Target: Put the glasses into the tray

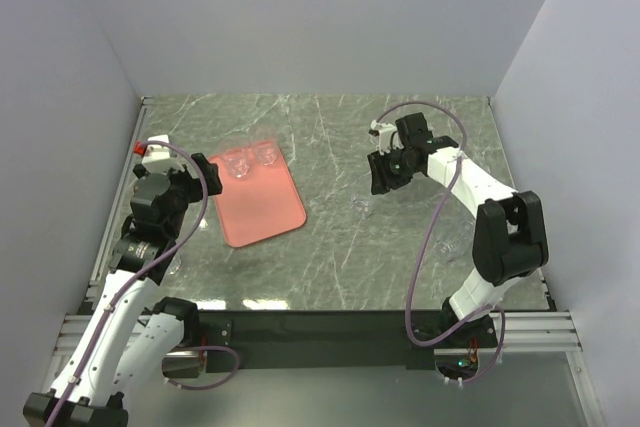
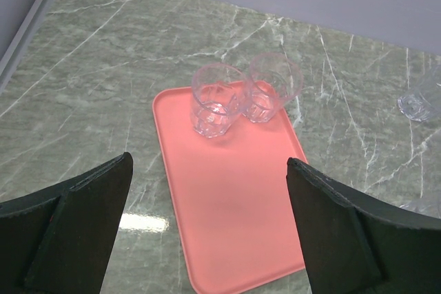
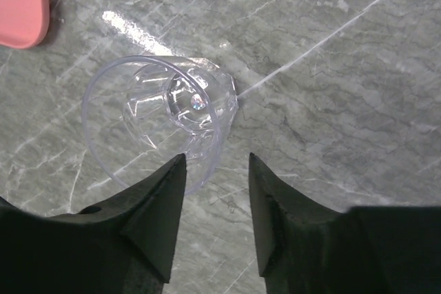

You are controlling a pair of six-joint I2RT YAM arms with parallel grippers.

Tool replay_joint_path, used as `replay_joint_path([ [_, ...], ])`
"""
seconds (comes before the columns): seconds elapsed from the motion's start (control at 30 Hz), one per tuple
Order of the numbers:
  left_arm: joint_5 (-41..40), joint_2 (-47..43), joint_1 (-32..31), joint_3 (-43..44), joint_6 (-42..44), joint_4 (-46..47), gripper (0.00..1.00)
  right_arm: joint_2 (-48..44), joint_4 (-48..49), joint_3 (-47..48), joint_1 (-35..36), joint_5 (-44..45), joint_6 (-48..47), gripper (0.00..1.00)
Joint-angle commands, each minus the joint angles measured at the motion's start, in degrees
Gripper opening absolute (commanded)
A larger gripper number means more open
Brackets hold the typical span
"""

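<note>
The salmon-pink tray lies left of the table's middle. Two clear glasses stand upright side by side at its far end. My left gripper hovers open just left of the tray's far half, with nothing between its fingers. Another glass stands on the marble right of centre, seen from above. My right gripper sits over its rim. The left finger is over the mouth and the right finger is outside the wall. The jaws stand apart and are not pressing on the glass.
One more clear glass stands on the marble right of the tray. A corner of the tray shows at the top left of the right wrist view. Grey walls enclose the table on three sides.
</note>
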Motion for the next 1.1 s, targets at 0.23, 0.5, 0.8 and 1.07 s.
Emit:
replay_joint_path([
  [0.23, 0.20, -0.86, 0.17, 0.11, 0.20, 2.30, 0.99, 1.98, -0.33, 2.73, 1.79, 2.33, -0.24, 0.36],
  [0.5, 0.03, -1.47, 0.25, 0.03, 0.29, 2.38, 0.99, 1.90, -0.59, 3.17, 2.49, 3.57, -1.82, 0.14],
  [0.8, -0.24, -1.48, 0.17, -0.06, 0.29, 2.38, 0.99, 2.42, -10.25, 12.82, 2.67, -5.12, -12.53, 0.01],
  [1.07, -1.64, -1.91, 0.25, -0.06, 0.55, 2.30, 0.99, 7.95, -15.00, 29.26, 3.89, -10.84, -16.32, 0.00],
])
